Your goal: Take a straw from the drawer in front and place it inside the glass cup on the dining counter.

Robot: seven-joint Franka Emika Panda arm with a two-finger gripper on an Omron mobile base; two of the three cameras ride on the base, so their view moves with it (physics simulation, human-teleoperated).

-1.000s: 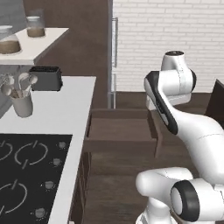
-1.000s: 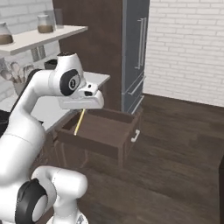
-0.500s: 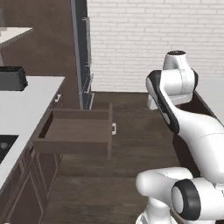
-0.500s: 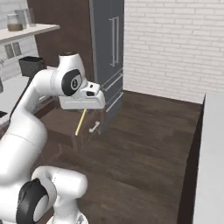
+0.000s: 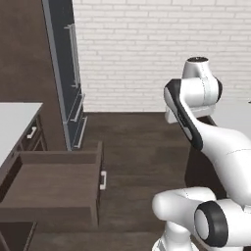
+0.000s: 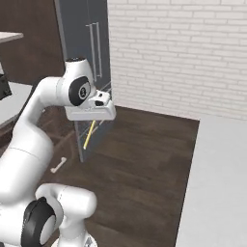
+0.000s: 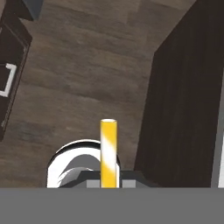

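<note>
My gripper (image 6: 93,119) is shut on the straw (image 6: 89,135), a thin yellow stick that hangs slanting down from the hand over the dark floor. In the hand view the straw (image 7: 108,151) rises straight up from between the fingertips of the gripper (image 7: 107,181). The drawer (image 5: 54,184) stands pulled open at the lower left, its inside bare brown wood. The dining counter (image 6: 217,178) shows as a white slab at the right, its dark wood base (image 7: 188,96) close beside the straw. The glass cup is out of view.
A tall grey fridge (image 5: 66,73) with long handles stands behind the drawer, against a white brick wall (image 5: 147,49). A white kitchen counter's corner (image 5: 14,122) lies left of the drawer. Open dark wood floor (image 6: 144,159) stretches between drawer and island.
The whole picture has swung to the right as the base moved: the cooktop and all but the end of a shelf have left the views and the dining counter has come in. The straw stays in the shut gripper.
</note>
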